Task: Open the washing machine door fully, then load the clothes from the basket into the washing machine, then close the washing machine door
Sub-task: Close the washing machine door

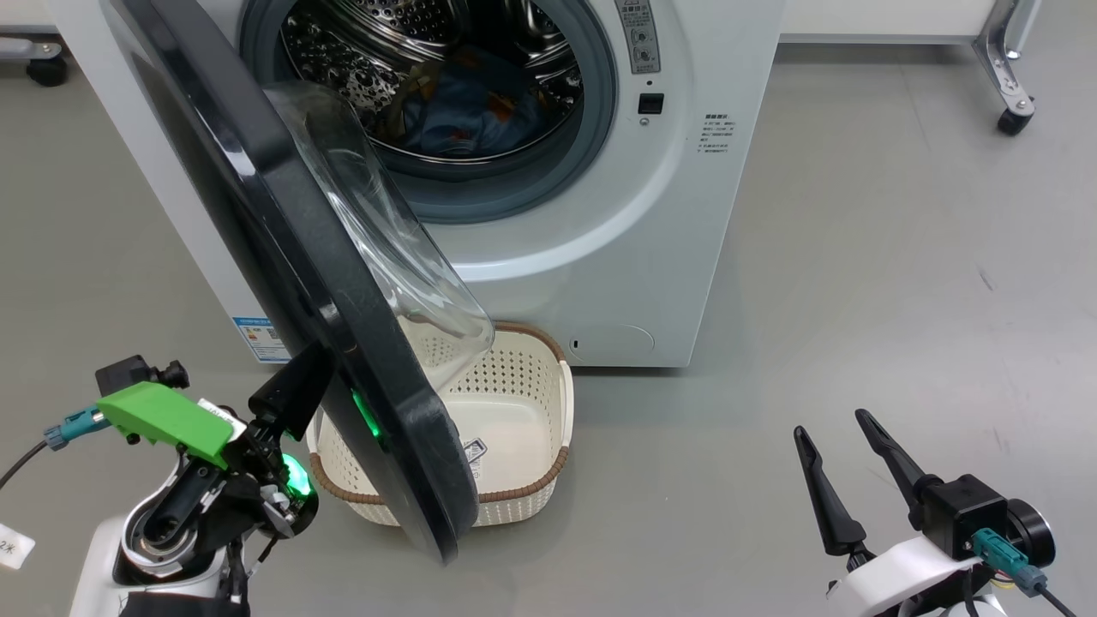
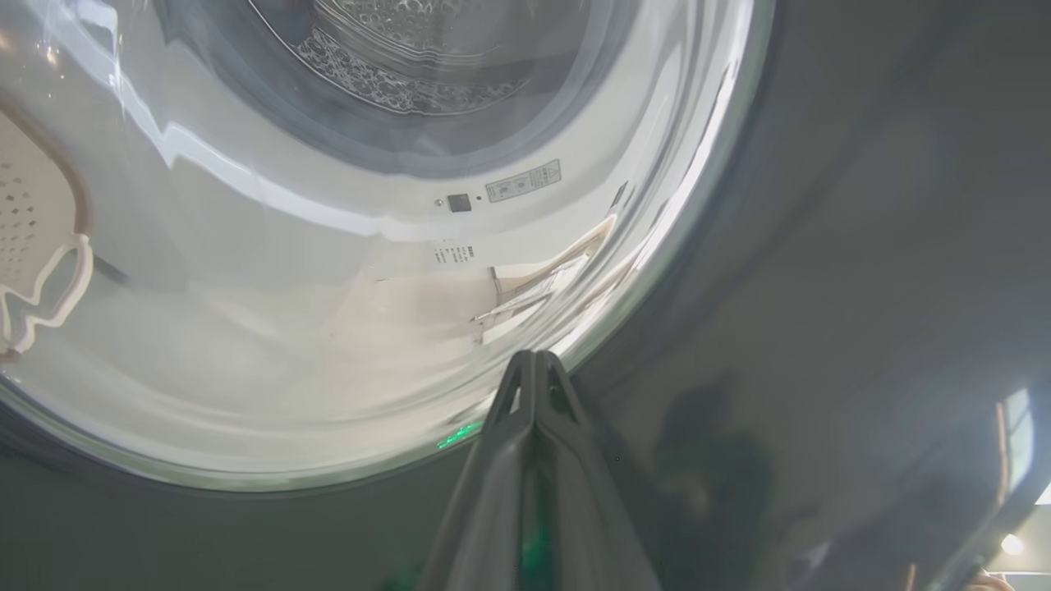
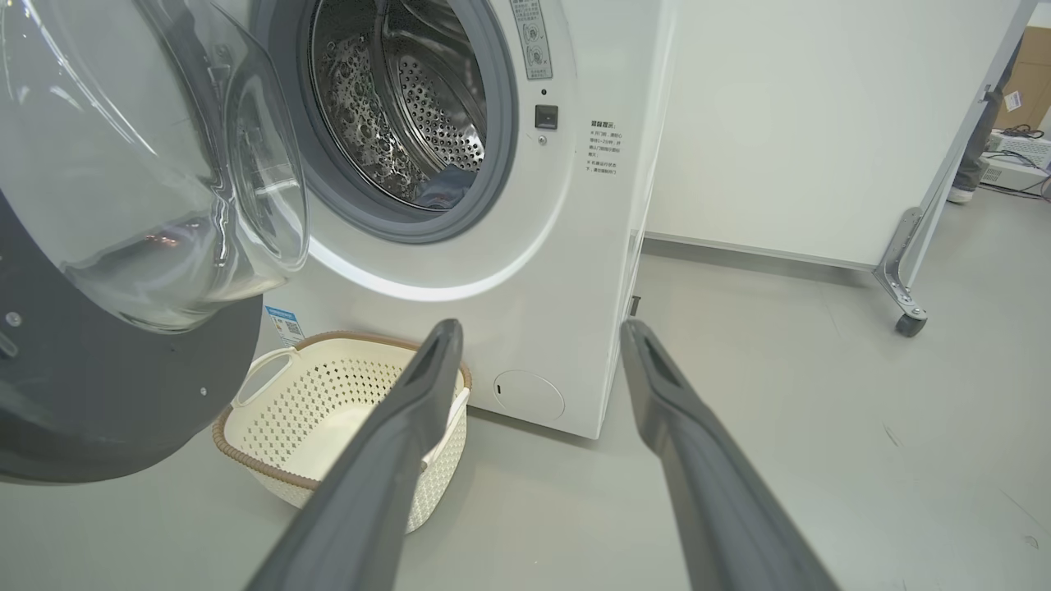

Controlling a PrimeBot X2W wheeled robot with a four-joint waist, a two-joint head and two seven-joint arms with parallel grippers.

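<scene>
Left tool (image 2: 534, 359): fingers pressed together tip to tip, nothing between them. Tips sit against the outer face of the washing machine door (image 1: 343, 343), on the black rim just beside the glass bowl.

Right tool (image 1: 831, 426): fingers spread wide, holding nothing. It is high over the floor, well apart from the washing machine (image 1: 600, 257), off to the right of its front.

Door: partly open, angled out from the left side of the machine's opening, with the glass bowl facing the drum.

Clothes (image 1: 463, 111): blue bundle with orange print, lying low inside the machine's drum.

Basket (image 1: 524, 490): on the floor just in front of the machine, below the opening, partly hidden behind the door's lower edge.
</scene>
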